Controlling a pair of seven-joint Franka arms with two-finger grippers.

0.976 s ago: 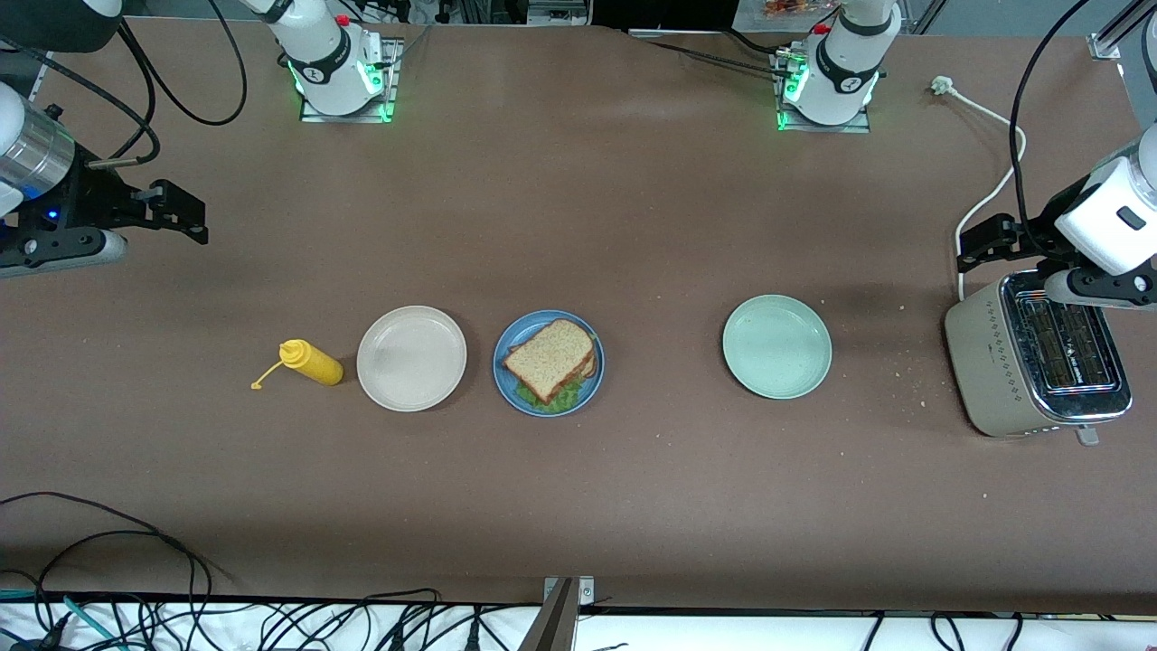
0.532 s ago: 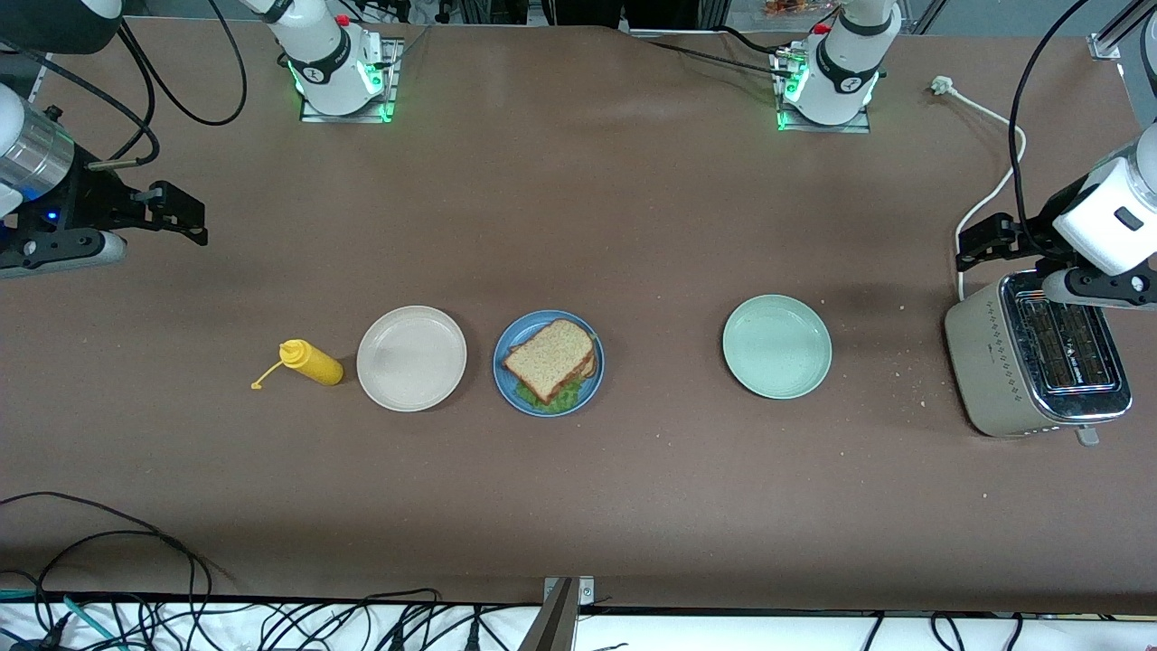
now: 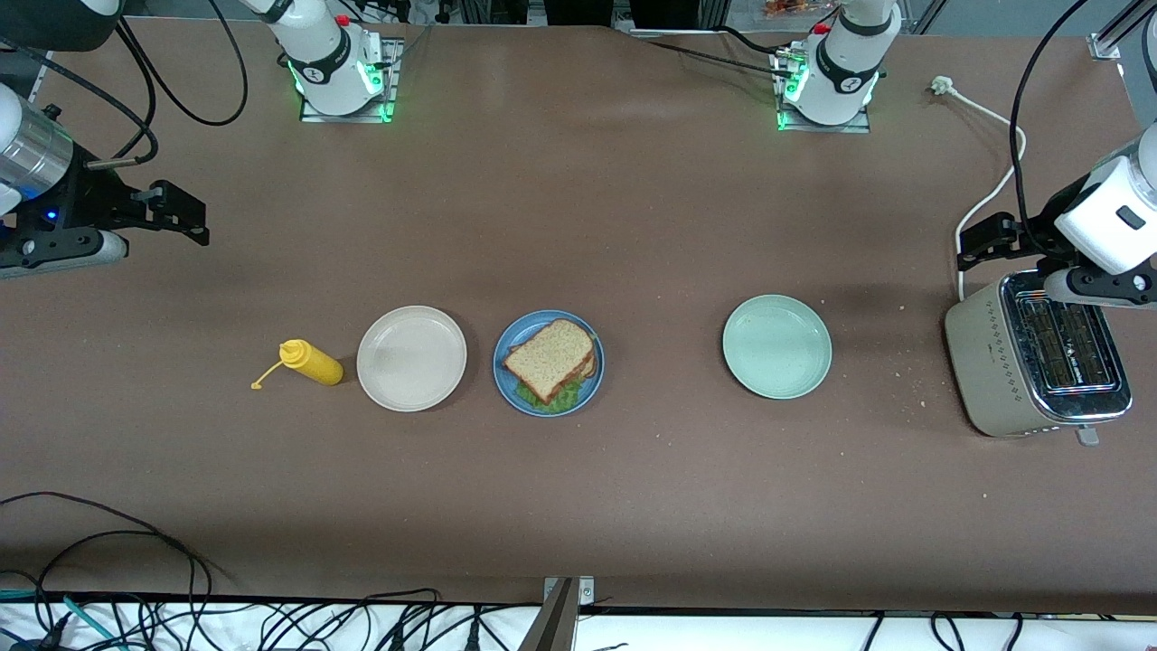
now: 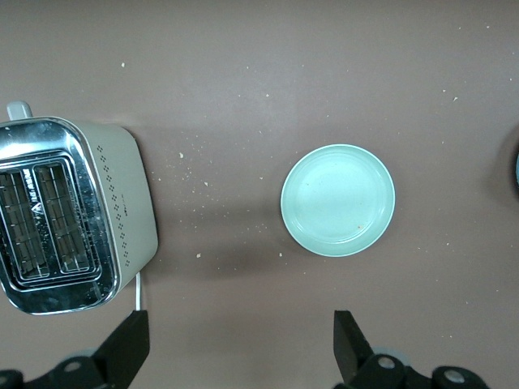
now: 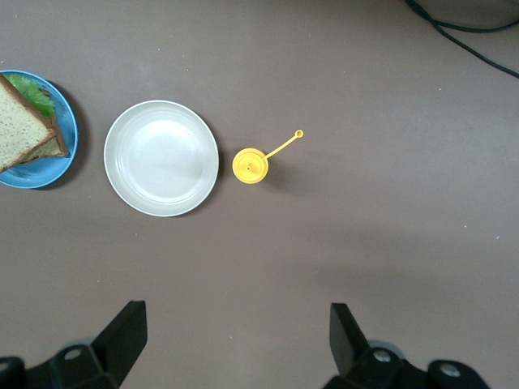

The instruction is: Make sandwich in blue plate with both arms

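The sandwich (image 3: 550, 359) sits finished on the blue plate (image 3: 519, 386) near the middle of the worktop (image 3: 578, 226): 2 slices of speckled brown bread, with green lettuce (image 3: 553, 399) poking out at the edge nearer the front camera. Just beside the blue plate, toward the right arm's end, lies a beige plate (image 3: 411, 358) with nothing on it, and next to that stands a yellow squeeze bottle (image 3: 309, 361) with its cap hanging off on a strap. Toward the left arm's end, well apart from the blue plate, is a pale green plate (image 3: 776, 346), also bare, and farther along that way a toaster (image 3: 1035, 366) with 2 slots, with crumbs scattered around.

The left hand (image 4: 240, 344) hangs in the air over the worktop between the toaster and the green plate, its fingers (image 4: 130, 344) spread wide apart and holding nothing. The right hand (image 5: 235, 340) hangs over bare worktop at the right arm's end, near the bottle and beige plate, fingers (image 5: 126, 332) likewise wide apart and holding nothing. Both arms wait, away from the sandwich.
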